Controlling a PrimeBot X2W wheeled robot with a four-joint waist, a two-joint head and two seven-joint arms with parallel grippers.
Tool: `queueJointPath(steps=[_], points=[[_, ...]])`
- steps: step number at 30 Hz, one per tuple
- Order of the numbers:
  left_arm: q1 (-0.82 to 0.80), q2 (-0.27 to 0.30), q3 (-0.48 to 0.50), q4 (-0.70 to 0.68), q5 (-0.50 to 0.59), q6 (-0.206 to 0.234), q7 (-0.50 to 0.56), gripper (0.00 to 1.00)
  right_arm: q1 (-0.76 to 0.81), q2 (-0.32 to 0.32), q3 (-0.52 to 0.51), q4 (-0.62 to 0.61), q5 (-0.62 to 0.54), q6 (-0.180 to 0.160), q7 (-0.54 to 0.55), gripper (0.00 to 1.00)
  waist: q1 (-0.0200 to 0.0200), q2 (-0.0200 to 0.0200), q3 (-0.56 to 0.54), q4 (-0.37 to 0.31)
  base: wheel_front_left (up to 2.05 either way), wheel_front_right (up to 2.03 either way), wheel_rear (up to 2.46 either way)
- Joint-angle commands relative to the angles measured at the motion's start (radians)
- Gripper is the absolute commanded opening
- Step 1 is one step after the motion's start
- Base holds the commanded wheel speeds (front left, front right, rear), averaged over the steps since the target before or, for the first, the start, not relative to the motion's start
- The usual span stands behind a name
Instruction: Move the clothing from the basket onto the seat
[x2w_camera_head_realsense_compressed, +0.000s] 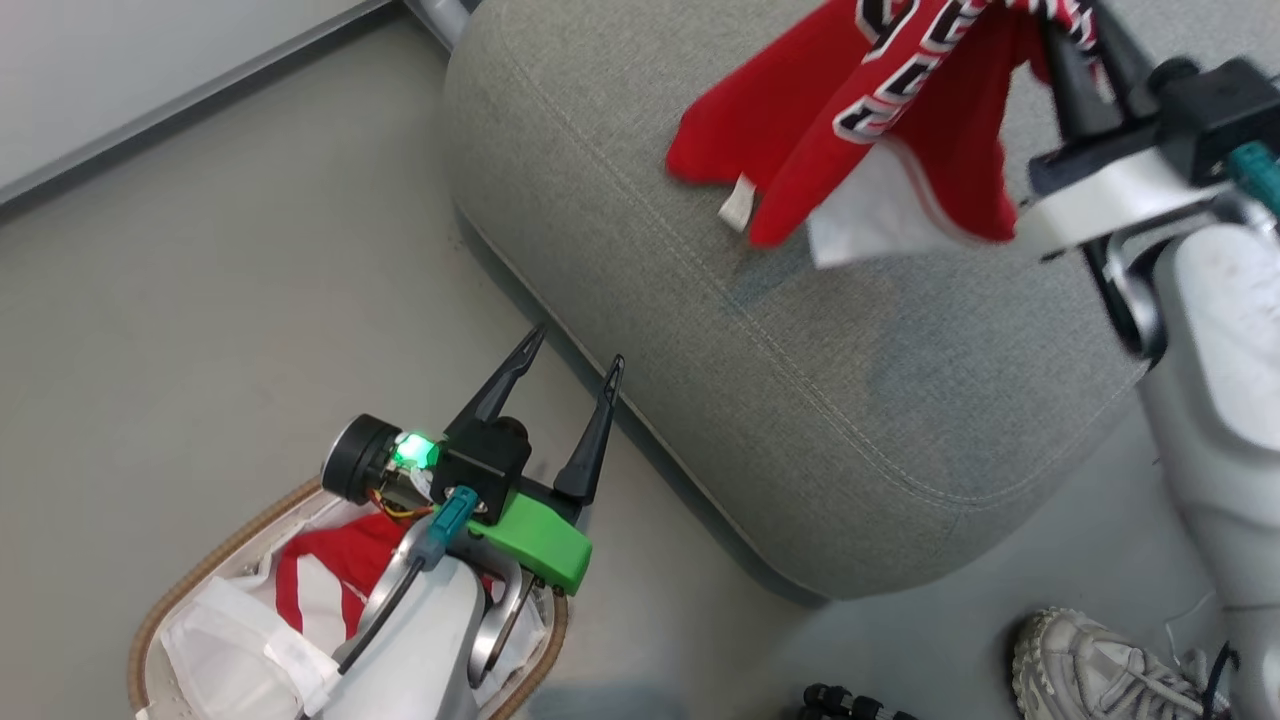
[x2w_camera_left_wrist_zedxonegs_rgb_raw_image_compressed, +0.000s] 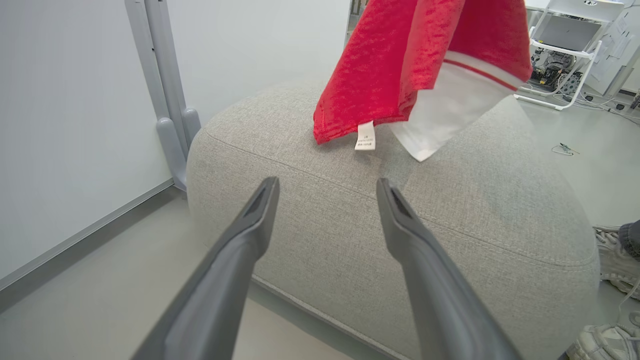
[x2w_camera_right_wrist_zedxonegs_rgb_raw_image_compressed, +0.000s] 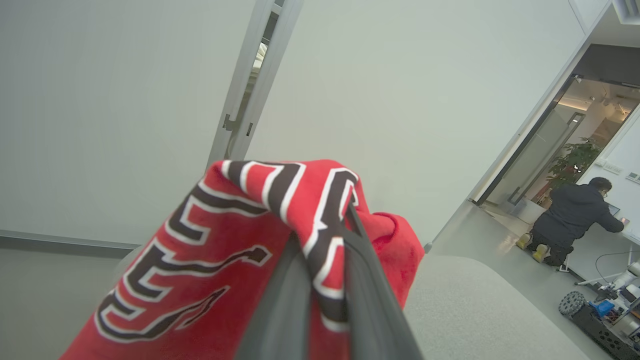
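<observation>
Closest to me sat the oval white perforated plastic laundry basket with its brown woven-look rim (x2w_camera_head_realsense_compressed: 190, 580) on the pale floor (x2w_camera_head_realsense_compressed: 200, 300). A bright red piece with white stripes (x2w_camera_head_realsense_compressed: 330, 580) lay inside it beside some crumpled white cloth (x2w_camera_head_realsense_compressed: 230, 640). My left forearm hung over the basket. My left gripper (x2w_camera_head_realsense_compressed: 575, 350) reached past the rim toward the edge of the seat, its two dark fingers spread wide apart with nothing between them.

Just beyond those fingertips rose the large grey fabric-upholstered sofa cushion with rounded edges and a stitched seam (x2w_camera_head_realsense_compressed: 800, 400). Beside its near corner, on the floor, was a person's pale worn trainer (x2w_camera_head_realsense_compressed: 1090, 660).

Over the far part of the cushion my right gripper (x2w_camera_head_realsense_compressed: 1075, 20) was closed tight on a bunched fold of the bright red jersey with black-and-white lettering (x2w_camera_head_realsense_compressed: 900, 100). The fabric was pinched between the two fingers and the rest draped down. Its red hem, a small white label (x2w_camera_left_wrist_zedxonegs_rgb_raw_image_compressed: 365, 136) and a white panel hung low over the cushion top. I could not tell whether they touched it.

Farther off stood a plain white wall (x2w_camera_right_wrist_zedxonegs_rgb_raw_image_compressed: 375, 100). Past an open doorway a person in dark clothes (x2w_camera_right_wrist_zedxonegs_rgb_raw_image_compressed: 570, 220) crouched at a low white surface.
</observation>
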Motion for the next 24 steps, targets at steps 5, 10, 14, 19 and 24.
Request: queueJointPath(steps=[5, 10, 14, 19, 24], points=[[-0.062, 0.022, -0.002, -0.005, 0.027, -0.006, 0.001, 1.0, -0.147, -0.065, -0.071, 0.02, -0.03, -0.002, -0.005, 0.0, 0.0, -0.0001, 0.151, 0.084, 0.0, 0.0, 0.0], [-0.101, 0.026, -0.016, -0.003, 0.033, -0.006, 0.001, 1.0, -0.235, -0.117, -0.108, 0.062, -0.038, -0.002, -0.005, 0.0, 0.0, -0.0001, 0.221, 0.132, 0.0, 0.0, 0.0], [-0.128, 0.023, -0.014, -0.007, 0.037, -0.007, 0.001, 1.0, -0.25, -0.127, -0.144, 0.119, -0.041, -0.002, -0.005, 0.0, 0.0, -0.0001, 0.267, 0.173, 0.0, 0.0, 0.0], [-0.146, 0.029, -0.003, -0.007, 0.045, -0.007, 0.001, 1.0, -0.191, -0.113, -0.18, 0.178, -0.033, -0.002, -0.005, 0.0, 0.0, -0.0001, 0.29, 0.21, 0.0, 0.0, 0.0], [-0.128, 0.043, 0.034, -0.003, 0.05, -0.002, 0.001, 1.0, -0.094, -0.094, -0.207, 0.233, -0.048, -0.002, -0.005, 0.49, 0.0, -0.0001, 0.283, 0.215, 0.0, 0.0, 0.0]])
